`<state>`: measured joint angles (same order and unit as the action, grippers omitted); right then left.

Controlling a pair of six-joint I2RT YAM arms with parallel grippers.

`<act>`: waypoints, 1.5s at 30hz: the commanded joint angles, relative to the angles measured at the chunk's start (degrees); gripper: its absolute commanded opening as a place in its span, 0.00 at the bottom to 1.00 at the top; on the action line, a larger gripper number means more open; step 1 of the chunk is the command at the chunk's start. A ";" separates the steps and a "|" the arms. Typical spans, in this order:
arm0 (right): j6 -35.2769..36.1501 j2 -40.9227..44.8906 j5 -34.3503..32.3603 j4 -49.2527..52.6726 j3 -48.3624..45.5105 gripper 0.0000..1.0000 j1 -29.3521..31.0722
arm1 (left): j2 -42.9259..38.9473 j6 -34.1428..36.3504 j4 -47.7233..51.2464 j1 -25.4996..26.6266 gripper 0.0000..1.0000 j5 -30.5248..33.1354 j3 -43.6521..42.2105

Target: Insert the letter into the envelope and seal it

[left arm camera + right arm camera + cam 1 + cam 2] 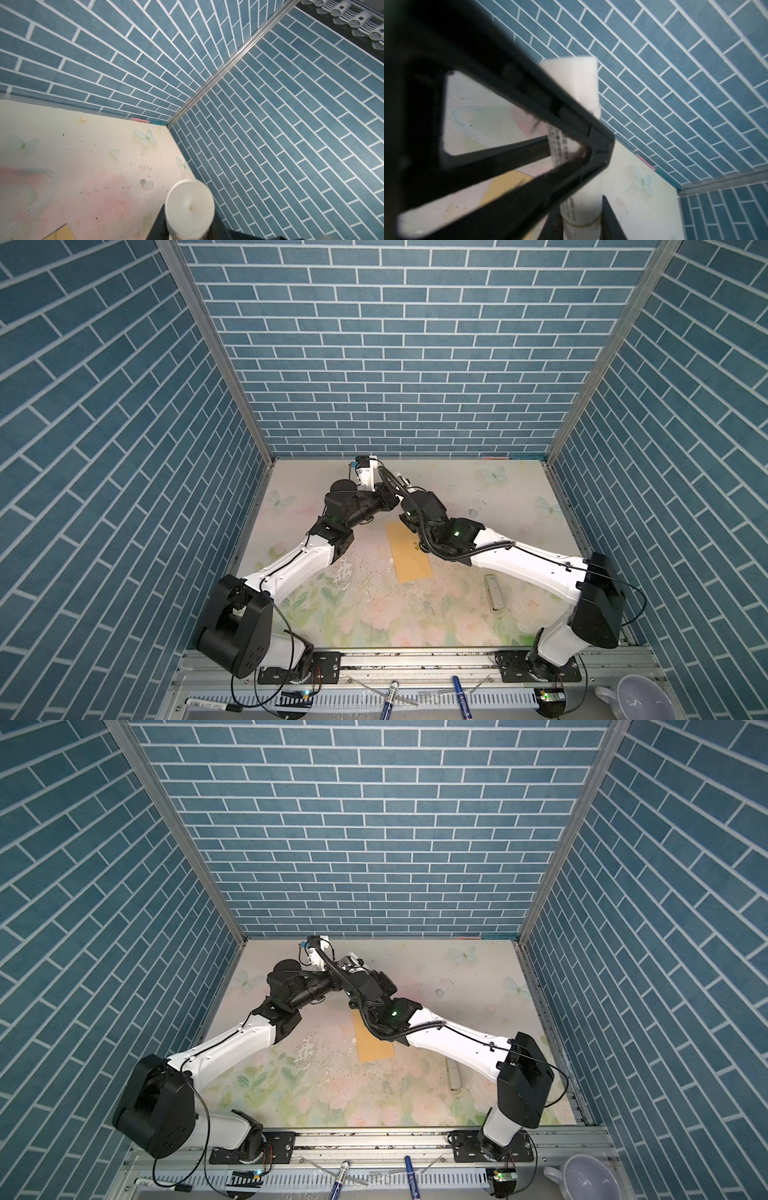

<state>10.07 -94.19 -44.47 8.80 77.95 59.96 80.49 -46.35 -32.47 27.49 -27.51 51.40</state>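
Near the envelope (409,558), left gripper (189,232) and right gripper (581,225) both clamp one white tube (574,79)

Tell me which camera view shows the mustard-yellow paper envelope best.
A top view: the long mustard-yellow paper envelope lies flat on the floral table, mostly uncovered, a far corner hidden under the right arm. The left wrist view catches only a corner; the right wrist view, a blurred yellow patch behind black fingers.

Overhead stereo pair, wrists share glue stick (190,209)
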 commanded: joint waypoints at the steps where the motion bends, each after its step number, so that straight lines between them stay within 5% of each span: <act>1: 3.72 -2.33 -10.23 -1.09 3.38 0.00 -0.91 | -1.11 0.04 -1.64 0.99 0.00 -5.10 0.55; 9: 0.16 1.47 0.94 1.66 1.90 0.00 -1.47 | -1.48 0.20 -1.80 0.92 0.00 -5.32 0.33; 14: -5.06 6.92 18.52 5.56 -0.70 0.31 -4.72 | -1.99 0.42 -1.81 0.82 0.00 -6.10 0.37; 18: -10.42 12.72 41.10 6.22 -4.44 0.59 -11.46 | -2.50 0.71 -2.01 0.67 0.00 -7.19 0.62; 22: -11.31 16.91 59.27 7.02 -7.64 0.70 -16.66 | -2.79 1.29 -3.18 0.64 0.00 -9.27 0.68; 31: -16.93 20.06 82.56 3.55 -11.82 0.70 -25.81 | -3.06 1.97 -3.24 0.45 0.00 -13.04 1.25; 45: -20.56 13.85 89.80 -1.53 -9.66 0.58 -27.54 | -2.85 2.11 -2.30 0.44 0.00 -16.02 2.30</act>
<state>-8.82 -79.42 41.67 9.39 67.46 32.67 78.67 -45.19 -33.91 28.10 -42.13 51.81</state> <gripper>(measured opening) 0.587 0.277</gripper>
